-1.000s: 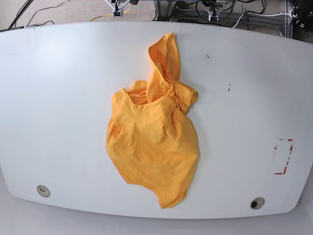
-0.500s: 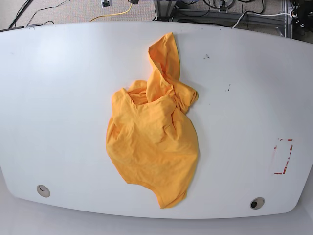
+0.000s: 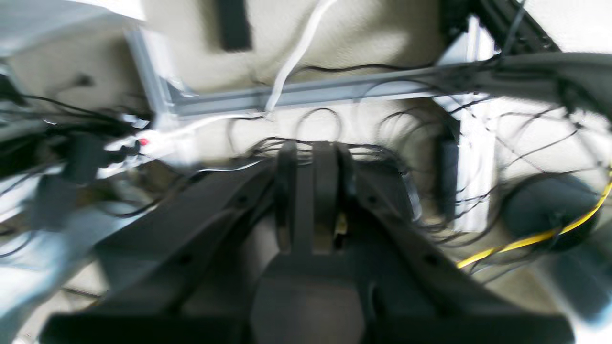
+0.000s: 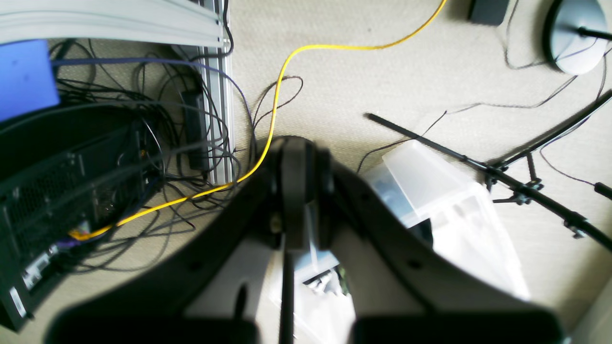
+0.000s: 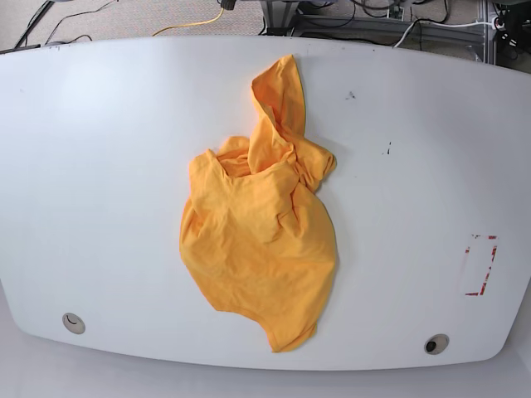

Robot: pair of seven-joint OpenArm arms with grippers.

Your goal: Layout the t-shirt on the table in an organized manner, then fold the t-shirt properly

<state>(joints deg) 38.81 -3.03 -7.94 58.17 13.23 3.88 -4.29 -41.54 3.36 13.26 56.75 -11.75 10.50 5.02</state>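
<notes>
While crumpled mid-table (image 5: 99, 166) — t-shirt (image 5: 257, 249) | edges well apart

A yellow cable (image 4: 275, 110) is snaking across beige carpet (image 4: 382, 81) beside a tangle of black wires (image 4: 158, 119). A clear plastic bin (image 4: 440, 205) is lying near a black stand (image 4: 502, 172). A grey metal frame (image 3: 306, 93) is crossing the floor.

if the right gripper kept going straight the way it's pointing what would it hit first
Probably the translucent plastic bin on the carpeted floor, not the t-shirt. The right gripper is shut and aimed off the table; depth is unclear.
</notes>
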